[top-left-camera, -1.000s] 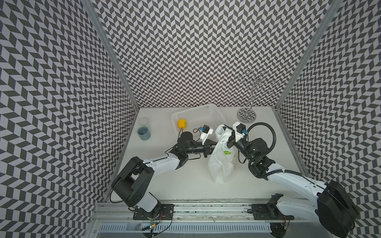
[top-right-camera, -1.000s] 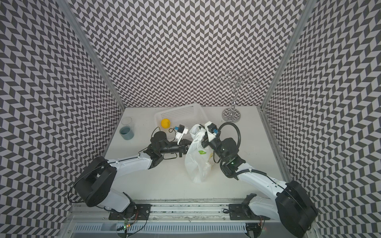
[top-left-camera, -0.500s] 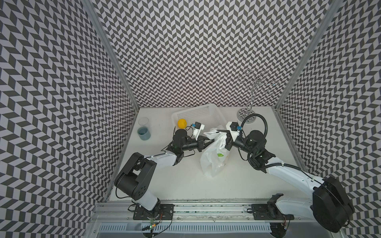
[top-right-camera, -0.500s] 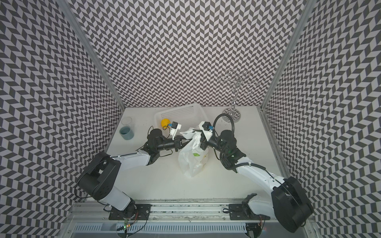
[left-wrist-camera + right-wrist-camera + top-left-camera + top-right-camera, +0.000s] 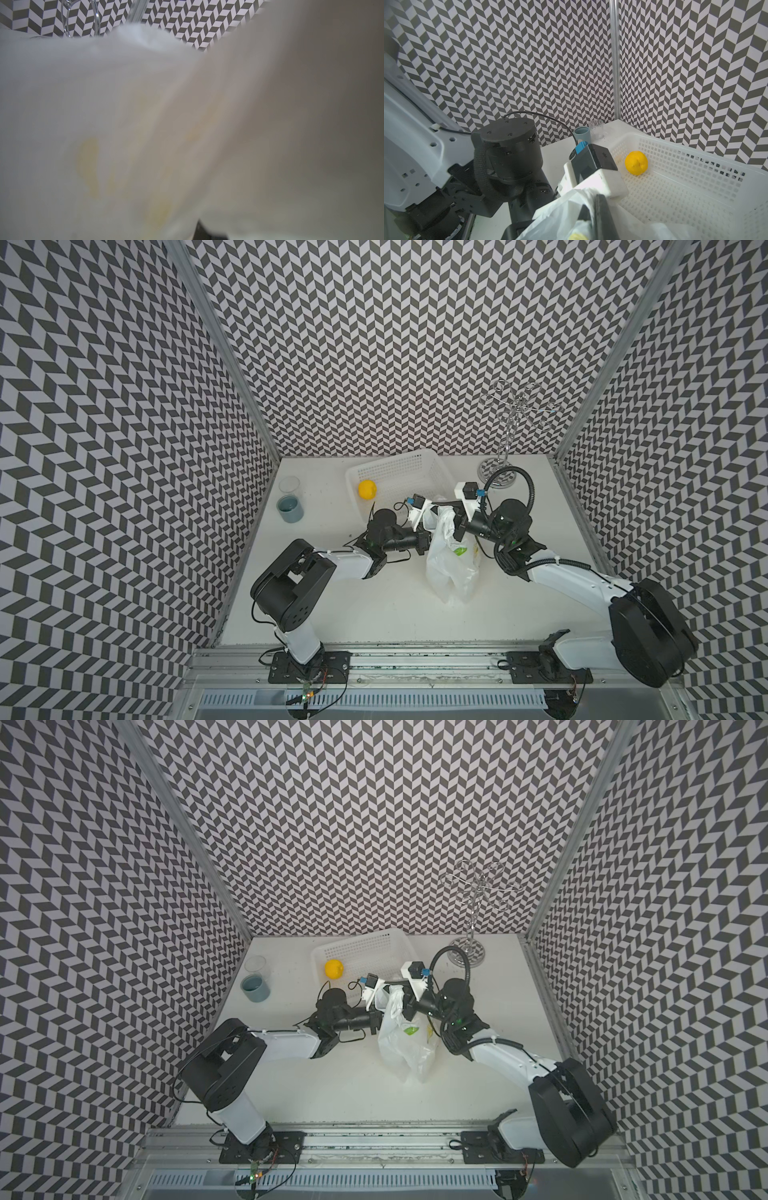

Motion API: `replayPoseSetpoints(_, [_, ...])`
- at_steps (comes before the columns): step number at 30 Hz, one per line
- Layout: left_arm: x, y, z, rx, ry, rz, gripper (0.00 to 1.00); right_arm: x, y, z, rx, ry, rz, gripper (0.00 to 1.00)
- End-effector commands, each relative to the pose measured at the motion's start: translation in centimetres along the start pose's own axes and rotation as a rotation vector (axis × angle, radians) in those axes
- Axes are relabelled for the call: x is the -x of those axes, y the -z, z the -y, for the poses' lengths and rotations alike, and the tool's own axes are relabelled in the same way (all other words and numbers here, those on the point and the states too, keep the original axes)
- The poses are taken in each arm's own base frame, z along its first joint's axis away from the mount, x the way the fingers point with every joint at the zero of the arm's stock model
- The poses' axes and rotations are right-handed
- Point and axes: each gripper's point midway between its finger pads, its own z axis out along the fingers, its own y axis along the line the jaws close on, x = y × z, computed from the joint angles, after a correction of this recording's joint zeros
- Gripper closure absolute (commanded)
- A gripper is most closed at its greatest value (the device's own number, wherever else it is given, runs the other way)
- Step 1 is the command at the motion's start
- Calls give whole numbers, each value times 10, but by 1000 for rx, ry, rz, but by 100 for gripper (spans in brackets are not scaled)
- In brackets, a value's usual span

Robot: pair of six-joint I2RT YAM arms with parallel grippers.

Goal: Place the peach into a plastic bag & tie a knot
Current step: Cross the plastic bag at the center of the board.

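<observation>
a white perforated basket (image 5: 399, 477) sits at the rear of the white table (image 5: 374, 614) and holds one yellow fruit (image 5: 367, 489). a grey-blue cup (image 5: 289, 509) and a clear glass cup (image 5: 289, 484) stand together near the left wall, well apart from the arms. a wire metal stand (image 5: 509, 439) stands in the rear right corner. in the right wrist view, the left arm's wrist and its camera housing (image 5: 593, 162) block part of the basket, and the fruit (image 5: 636, 163) shows just beside the housing. the plastic bag (image 5: 451, 568) is at table centre, just in front of the basket's near corner, between the two arms. its upper end is bunched and its body hangs down toward the table. whether its lower end rests on the surface cannot be told. the film is thin, white, crinkled and semi-translucent, with green and yellow print. its contents cannot be made out. the left gripper (image 5: 426, 537) is clenched on the bag's upper left edge, and bag film (image 5: 104, 124) fills its wrist view. the right gripper (image 5: 457, 526) is clenched on the upper right edge, with a dark finger (image 5: 602, 216) wrapped in film.
</observation>
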Motion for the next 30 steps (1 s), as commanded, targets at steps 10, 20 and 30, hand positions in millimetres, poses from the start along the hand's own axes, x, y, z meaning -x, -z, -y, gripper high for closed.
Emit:
replayPoseSetpoints(10, [32,118,-27,319,-9,8,62,36,13,-3,113,388,100,97])
replayPoseSetpoints(20, [182,110,68,142,-226,174,51,18,5,8,131,469,7,97])
replayPoseSetpoints(30, [143,71,72,-123,-144,74,87,20,10,3,133,470,23,97])
